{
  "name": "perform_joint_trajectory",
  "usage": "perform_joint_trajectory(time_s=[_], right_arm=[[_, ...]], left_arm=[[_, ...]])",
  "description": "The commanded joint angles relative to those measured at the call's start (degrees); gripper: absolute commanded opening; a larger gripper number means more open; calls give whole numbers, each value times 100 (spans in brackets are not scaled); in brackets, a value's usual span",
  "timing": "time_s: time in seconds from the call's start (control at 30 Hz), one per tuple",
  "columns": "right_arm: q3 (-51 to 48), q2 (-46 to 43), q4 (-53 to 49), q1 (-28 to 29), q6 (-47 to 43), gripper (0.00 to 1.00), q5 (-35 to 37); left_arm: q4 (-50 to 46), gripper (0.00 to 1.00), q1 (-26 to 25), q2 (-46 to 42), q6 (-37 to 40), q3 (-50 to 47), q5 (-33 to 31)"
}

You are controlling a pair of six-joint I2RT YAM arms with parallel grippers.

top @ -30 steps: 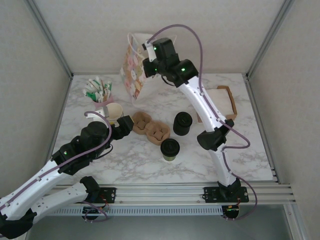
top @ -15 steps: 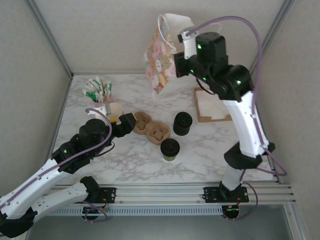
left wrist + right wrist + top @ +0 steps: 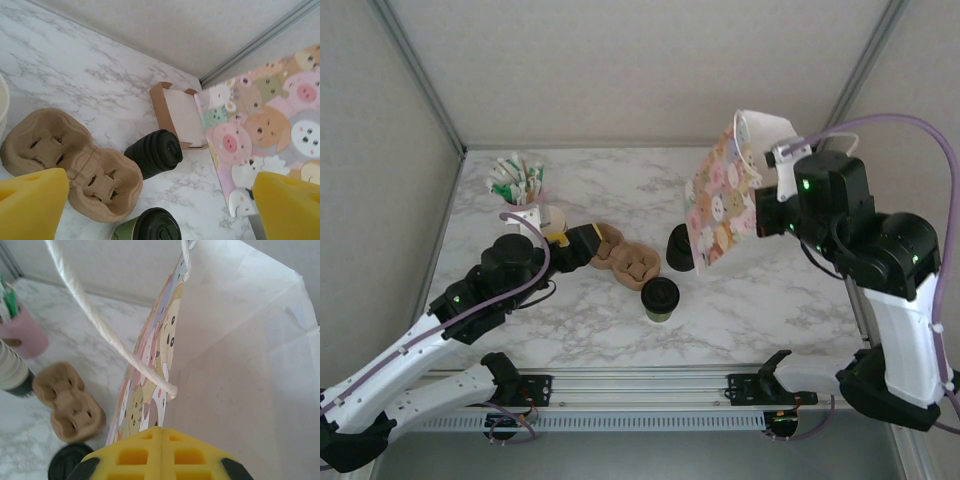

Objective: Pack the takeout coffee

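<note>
Two robot arms work over a white marble table point(image 3: 570, 190). The left gripper point(image 3: 582, 240), jaws spread wide and empty, hovers at nine o'clock of a brown moulded-pulp cup carrier point(image 3: 625, 258). The takeout coffee point(image 3: 660, 297), a small olive-green paper cup with a round black lid, stands at five o'clock of the carrier. The right gripper point(image 3: 161, 440), pads pressed together, pinches a pastel animal-print paper bag point(image 3: 720, 205), held up at one o'clock of the cup.

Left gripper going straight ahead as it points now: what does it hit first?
Probably the cardboard cup carrier, lying just ahead of the open left gripper. If it clears that, the squat black cup behind comes next; height is hard to judge.
</note>
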Motion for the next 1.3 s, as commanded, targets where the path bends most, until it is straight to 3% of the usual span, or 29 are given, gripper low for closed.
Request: perform_joint_trajectory(time_s=[0.0,0.2,0.5,0.9,1.27], right_arm=[[-483,-263,-392,43,422,0,372],[-1370,-779,-678,42,744,0,316],[-2715,-1223,-508,47,874,0,-366],[-3919,-1725,902,60,402,0,-1030],[-4269,-1794,1494,111,92,0,-1385]], left_arm=[[238,94,39,-1,-40,-85,155],[314,94,27,50,-84,-160,218],[427,94,0,251,-93,-212,281],[541,94,-18,427,-128,-274,285],[585,94,-27,549,-133,-292,281]])
